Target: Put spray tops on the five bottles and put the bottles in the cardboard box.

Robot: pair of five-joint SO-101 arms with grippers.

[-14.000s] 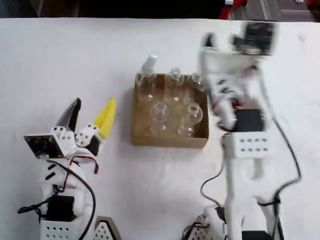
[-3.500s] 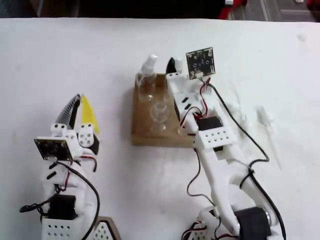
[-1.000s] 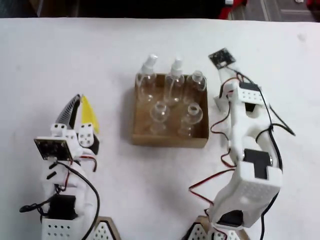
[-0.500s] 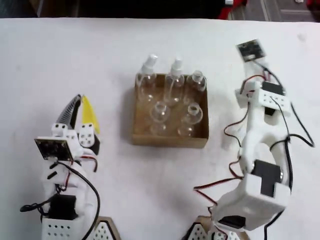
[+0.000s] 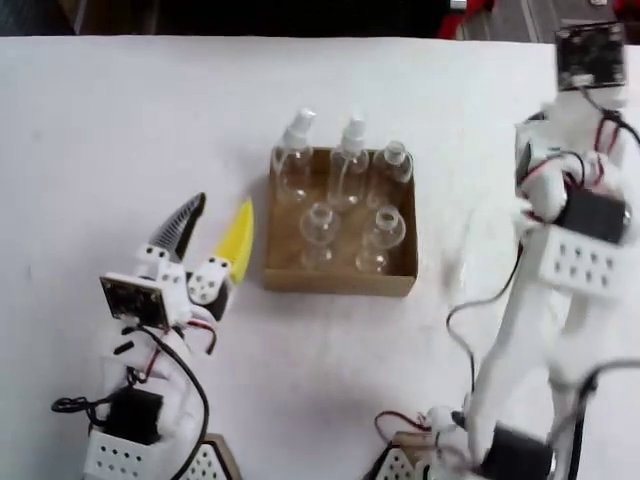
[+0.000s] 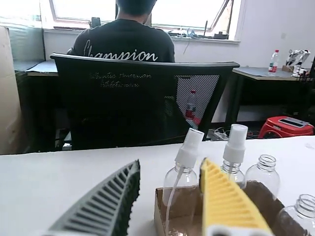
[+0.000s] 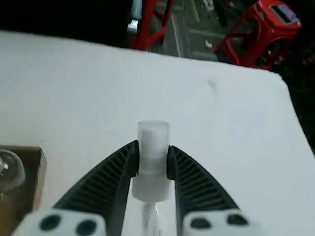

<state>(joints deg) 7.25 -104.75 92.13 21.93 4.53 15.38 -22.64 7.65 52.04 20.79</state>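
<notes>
1. The table (image 5: 120, 120) is overlooked from above by the fixed high camera.
2. The cardboard box (image 6: 158, 221) is seen low and close from the left wrist, facing the room beyond.
3. From the right wrist, the table is viewed steeply downward; the cardboard box's corner is shared by all views.

Five clear plastic bottles (image 5: 318, 222) crowd the shallow brown cardboard box (image 5: 340, 283), two tall white spray tops (image 5: 352, 132) rising along its far side, while white tabletop (image 5: 455, 150) lies open between the box and the white right arm (image 5: 560, 262), and the spread left gripper (image 5: 220, 203) stands just beside its left wall.
</notes>
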